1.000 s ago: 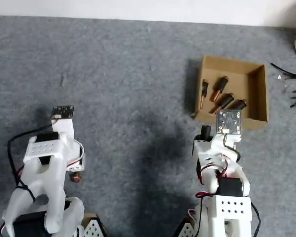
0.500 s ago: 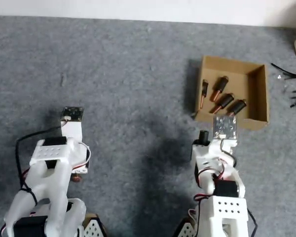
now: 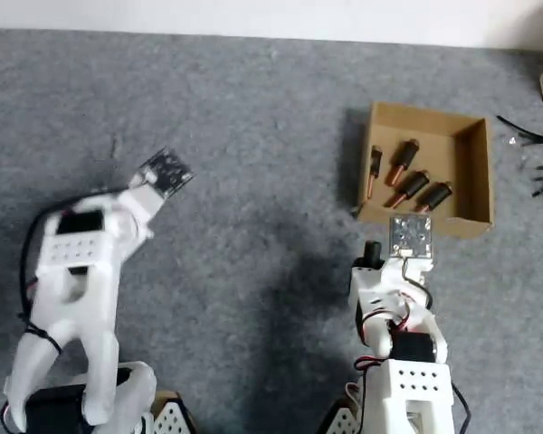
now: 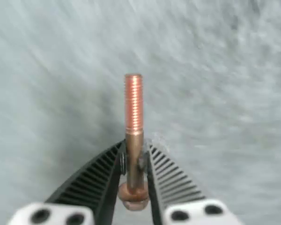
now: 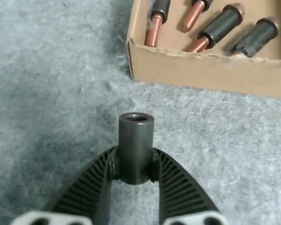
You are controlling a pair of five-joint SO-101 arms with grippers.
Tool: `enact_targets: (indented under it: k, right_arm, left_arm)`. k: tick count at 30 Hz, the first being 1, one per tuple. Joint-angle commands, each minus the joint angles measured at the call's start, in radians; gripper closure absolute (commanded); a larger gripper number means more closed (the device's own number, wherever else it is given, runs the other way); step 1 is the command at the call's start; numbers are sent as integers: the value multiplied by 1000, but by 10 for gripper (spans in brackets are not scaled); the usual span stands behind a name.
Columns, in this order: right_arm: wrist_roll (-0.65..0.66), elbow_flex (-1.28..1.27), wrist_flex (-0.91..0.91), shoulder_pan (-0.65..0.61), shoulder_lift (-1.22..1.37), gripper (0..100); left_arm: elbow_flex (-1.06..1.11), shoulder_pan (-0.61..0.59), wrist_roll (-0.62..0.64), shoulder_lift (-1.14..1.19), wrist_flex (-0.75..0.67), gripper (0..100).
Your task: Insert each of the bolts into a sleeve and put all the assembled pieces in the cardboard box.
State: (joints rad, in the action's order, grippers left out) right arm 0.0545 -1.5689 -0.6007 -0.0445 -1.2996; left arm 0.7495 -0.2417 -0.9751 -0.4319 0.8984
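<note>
I am clenching my left fingers (image 4: 100, 176) on a copper bolt (image 4: 133, 108) just above its head, with the threaded end sticking out over the table (image 3: 253, 136) on the left side. I am grasping a black sleeve (image 5: 136, 131) in my right fingers (image 5: 178, 183), its open end pointing away from them, just on the near side of the box (image 3: 475, 176) at far right. Four assembled pieces (image 3: 407, 185) are lying inside the box.
</note>
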Motion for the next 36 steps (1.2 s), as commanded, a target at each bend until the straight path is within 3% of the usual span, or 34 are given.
enact_targets:
  k: [1, 6, 11, 18, 22, 25, 27, 30, 32, 36]
  right_arm:
    - [2, 4, 65, 13, -19, 993]
    - [2, 2, 73, 12, -19, 993]
    - [2, 2, 73, 12, -19, 993]
    - [2, 2, 74, 10, -18, 993]
    - [2, 2, 74, 10, -18, 993]
    - [2, 2, 74, 10, -18, 993]
    - [2, 2, 74, 10, -18, 993]
    - [3, 2, 74, 10, -18, 993]
    - [3, 2, 74, 10, -18, 993]
    - [5, 2, 74, 10, -18, 993]
  left_arm:
    - [-166, 7, -278, 35, 46, 995]
    - [-312, 33, -517, 211, 138, 995]
    - [-598, 97, -566, 513, 371, 995]
    - [-1173, 101, -450, 974, 546, 992]
    - [-1484, 97, -345, 1148, 683, 891]
    - [-1675, 99, -265, 1239, 773, 873]
    - [-1779, 102, -149, 1288, 799, 844]
    - [-1917, 104, 144, 1333, 802, 832]
    - [-1979, 97, 425, 1354, 804, 832]
    - [-1980, 56, 1120, 1414, 804, 829]
